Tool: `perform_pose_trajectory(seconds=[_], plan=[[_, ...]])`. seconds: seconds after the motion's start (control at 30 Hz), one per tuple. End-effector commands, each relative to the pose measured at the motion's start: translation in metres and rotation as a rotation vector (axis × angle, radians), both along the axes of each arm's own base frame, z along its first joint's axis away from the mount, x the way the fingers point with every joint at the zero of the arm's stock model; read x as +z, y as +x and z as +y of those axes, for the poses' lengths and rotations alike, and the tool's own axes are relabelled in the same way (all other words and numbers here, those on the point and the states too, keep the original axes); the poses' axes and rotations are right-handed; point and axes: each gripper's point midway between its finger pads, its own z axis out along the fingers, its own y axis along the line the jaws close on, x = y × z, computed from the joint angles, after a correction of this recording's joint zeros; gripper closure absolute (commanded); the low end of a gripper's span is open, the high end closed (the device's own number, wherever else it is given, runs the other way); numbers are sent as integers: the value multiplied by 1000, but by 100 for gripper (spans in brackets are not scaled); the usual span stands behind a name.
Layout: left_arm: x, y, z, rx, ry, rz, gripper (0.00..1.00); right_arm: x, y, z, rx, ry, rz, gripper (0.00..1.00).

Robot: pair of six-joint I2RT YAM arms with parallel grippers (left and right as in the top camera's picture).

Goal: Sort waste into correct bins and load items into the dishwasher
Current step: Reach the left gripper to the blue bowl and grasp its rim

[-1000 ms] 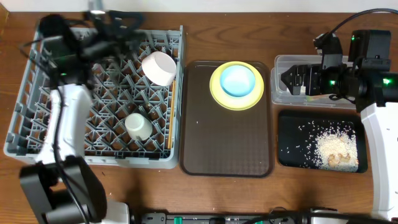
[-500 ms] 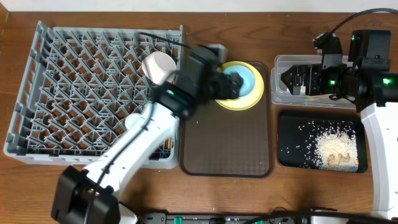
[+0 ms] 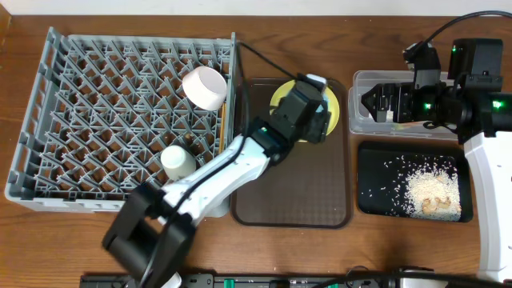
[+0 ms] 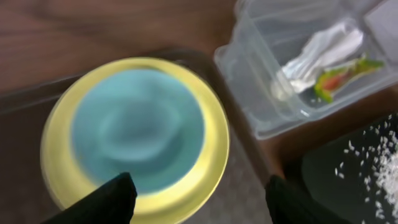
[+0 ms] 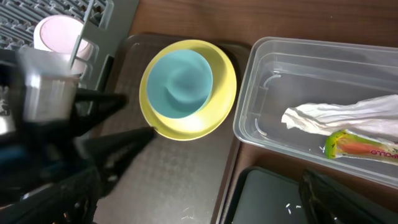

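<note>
1. Left hand: released. In the left wrist view its fingers are spread wide at the bottom edge of the frame with nothing between them. One second earlier this arm was over the upper left of the dish rack. Half a second earlier it was sweeping across the frame. It now hovers at upper centre.

2. Directly beyond the fingers is the blue bowl, sitting in the yellow plate. Both rest on the brown serving tray, in the same place as before and not yet touched.

3. Further right is the clear tub, which holds the napkin and the wrapper. The black tray holds the rice.

4. Right hand: released and empty. It remains over the tub at the upper right, where it was in both earlier frames.

5. Far left: the white bowl and a small white cup are already in the rack.

Assessment: the waste appears to be sorted, and the arm's crossing indicates that the stacked bowl is the next item to load. The left wrist view is blurred, which suggests the arm has not settled. The fingers should be centred over the bowl rim before closing.
</note>
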Motion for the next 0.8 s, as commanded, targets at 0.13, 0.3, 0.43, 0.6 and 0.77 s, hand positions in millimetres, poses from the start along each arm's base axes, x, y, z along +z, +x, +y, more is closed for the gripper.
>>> perform_pose_trajectory(seconds=[0.13, 0.3, 0.43, 0.6, 0.77], plan=[[-32, 13, -25, -137, 34, -70, 30, 1, 1, -1, 2, 1, -5, 1], [-61, 20, -31, -137, 40, -61, 30, 1, 1, -1, 2, 1, -5, 1], [-83, 22, -33, -137, 53, -46, 30, 1, 1, -1, 2, 1, -5, 1], [-97, 25, -27, -111, 88, -39, 30, 1, 1, -1, 2, 1, -5, 1], [-100, 29, -22, -86, 114, -52, 53, 1, 1, -1, 2, 1, -5, 1]])
